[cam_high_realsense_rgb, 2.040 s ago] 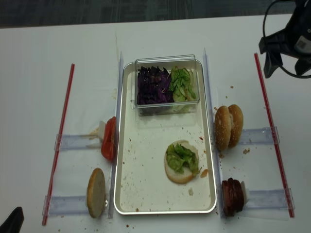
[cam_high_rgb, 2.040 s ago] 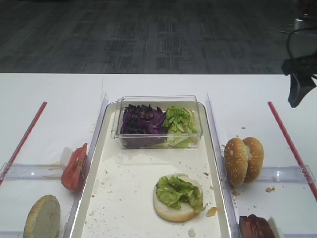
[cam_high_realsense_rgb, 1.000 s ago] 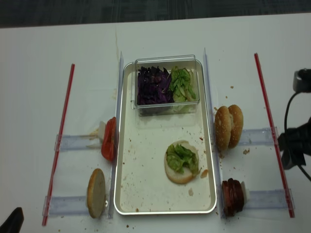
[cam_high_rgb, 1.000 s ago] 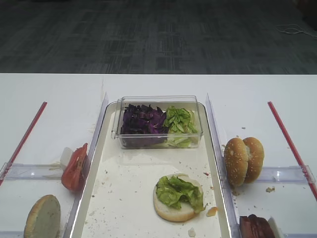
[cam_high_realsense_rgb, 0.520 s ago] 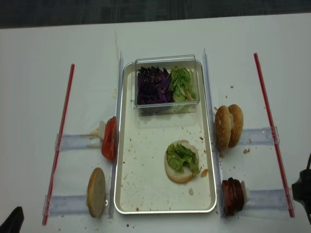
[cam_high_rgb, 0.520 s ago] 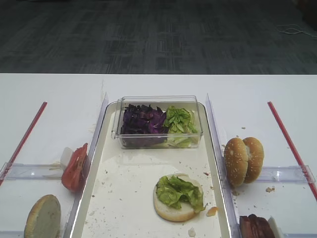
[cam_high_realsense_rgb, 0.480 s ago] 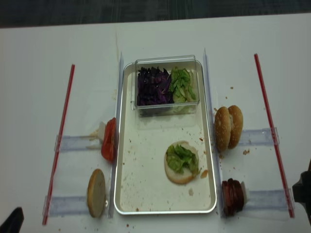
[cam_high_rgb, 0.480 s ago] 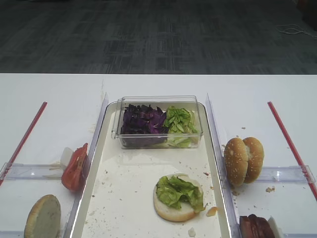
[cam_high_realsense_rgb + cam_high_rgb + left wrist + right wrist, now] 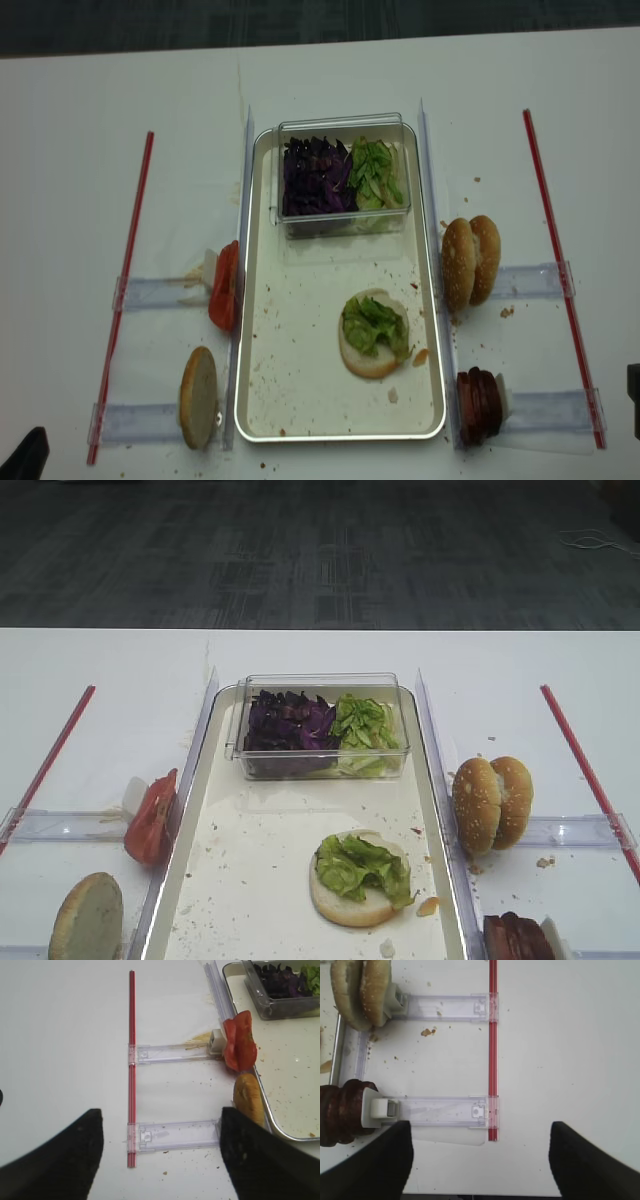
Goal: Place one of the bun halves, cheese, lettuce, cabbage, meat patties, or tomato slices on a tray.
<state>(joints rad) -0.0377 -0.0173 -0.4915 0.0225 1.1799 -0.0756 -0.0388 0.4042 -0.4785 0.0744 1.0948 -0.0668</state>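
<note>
Meat patties (image 9: pixel 340 1112) stand stacked just left of my right end effector (image 9: pixel 480 1160), whose jaws gape wide and empty (seeded bun halves (image 9: pixel 362 990) sit farther ahead-left) over the counter (image 9: pixel 560 1050).

We are looking down on a white bench (image 9: pixel 100 660) with a long metal tray (image 9: pixel 196 830) lying in the middle. At its far end a clear tub (image 9: pixel 318 685) is holding purple cabbage (image 9: pixel 288 723) on the left and green lettuce (image 9: pixel 364 722) on the right. Nearer us, a bun half (image 9: pixel 350 905) is sitting on the tray floor with lettuce lying on top. Tomato slices (image 9: pixel 150 818) are standing left of the tray, two seeded buns (image 9: pixel 491 803) right of it.
</note>
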